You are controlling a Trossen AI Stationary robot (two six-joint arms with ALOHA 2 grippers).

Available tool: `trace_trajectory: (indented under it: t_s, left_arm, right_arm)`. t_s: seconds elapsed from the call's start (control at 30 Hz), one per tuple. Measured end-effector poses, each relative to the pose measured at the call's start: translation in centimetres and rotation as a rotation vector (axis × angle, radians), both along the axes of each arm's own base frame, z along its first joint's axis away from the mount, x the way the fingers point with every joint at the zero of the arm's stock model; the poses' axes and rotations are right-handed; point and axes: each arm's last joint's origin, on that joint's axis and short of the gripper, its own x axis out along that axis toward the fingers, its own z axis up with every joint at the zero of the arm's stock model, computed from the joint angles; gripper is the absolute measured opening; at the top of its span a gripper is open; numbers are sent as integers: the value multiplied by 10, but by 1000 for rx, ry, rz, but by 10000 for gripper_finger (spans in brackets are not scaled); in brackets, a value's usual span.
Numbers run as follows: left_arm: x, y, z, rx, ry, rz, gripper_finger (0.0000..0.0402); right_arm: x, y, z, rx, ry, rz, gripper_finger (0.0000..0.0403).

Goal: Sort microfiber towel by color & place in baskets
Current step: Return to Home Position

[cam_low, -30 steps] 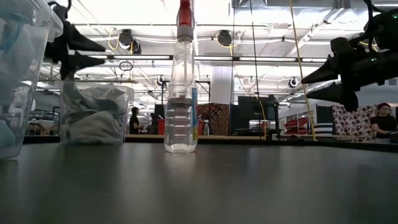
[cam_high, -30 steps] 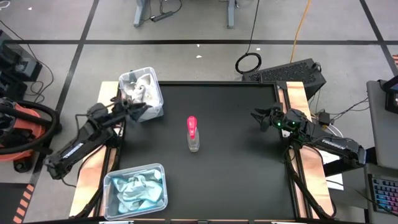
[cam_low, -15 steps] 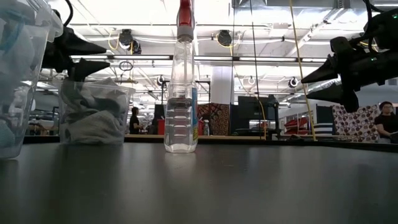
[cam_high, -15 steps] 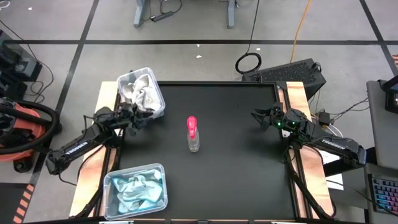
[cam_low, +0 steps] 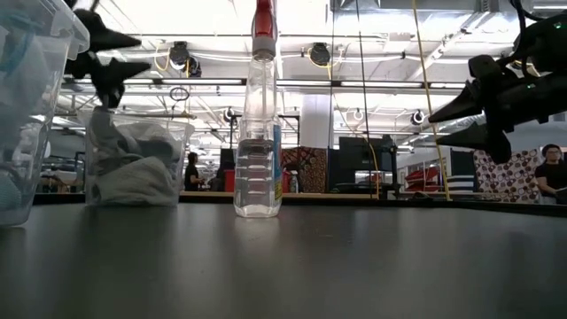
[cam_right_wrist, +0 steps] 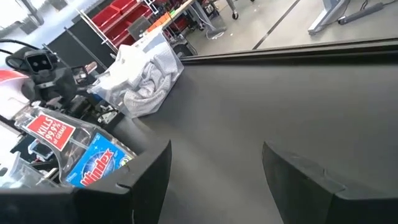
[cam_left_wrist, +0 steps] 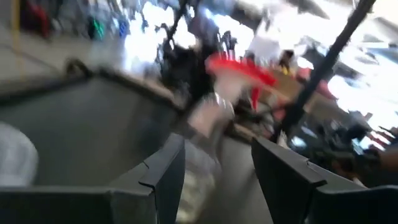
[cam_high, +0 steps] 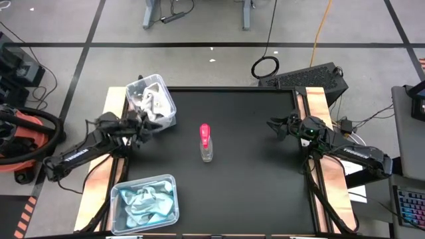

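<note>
Two clear baskets stand along the table's left side. The far basket (cam_high: 171, 109) holds white and grey towels (cam_high: 151, 98), also seen through its wall in the low view (cam_low: 133, 173) and heaped in the right wrist view (cam_right_wrist: 140, 78). The near basket (cam_high: 174, 180) holds light blue towels (cam_high: 143, 202). My left gripper (cam_high: 145, 123) hovers open just off the far basket's near side, above the table (cam_low: 120, 53), with nothing between its fingers (cam_left_wrist: 217, 180). My right gripper (cam_high: 273, 125) hangs open and empty by the table's right edge (cam_low: 447, 122).
A clear spray bottle with a pink top (cam_high: 206, 145) stands upright at the table's middle (cam_low: 258, 133), between the two arms. Bare black tabletop lies around it. Wooden side boards flank the table; cables lie on the floor beyond the far edge, and a keyboard on a desk to the right.
My left gripper has drawn back from over the far basket's near edge toward the table's near edge and risen a little, staying open. The white towels it had partly covered now show more fully in the basket.
</note>
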Motion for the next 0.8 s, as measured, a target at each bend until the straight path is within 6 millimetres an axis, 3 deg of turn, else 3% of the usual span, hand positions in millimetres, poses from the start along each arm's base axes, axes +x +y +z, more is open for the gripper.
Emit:
trace_trajectory:
  t_s: [0.2, 0.63, 0.8]
  left_arm:
    - [9, -7, -5, 0, 62, -51, 191]
    - [24, -16, -10, 91, 127, 17, 191]
    - [26, -19, -39, 28, 204, -3, 191]
  right_arm:
    - [1, 0, -1, 7, 16, 0, 242]
    - [1, -1, -2, -5, 26, -2, 242]
    - [1, -1, -2, -18, 32, 0, 242]
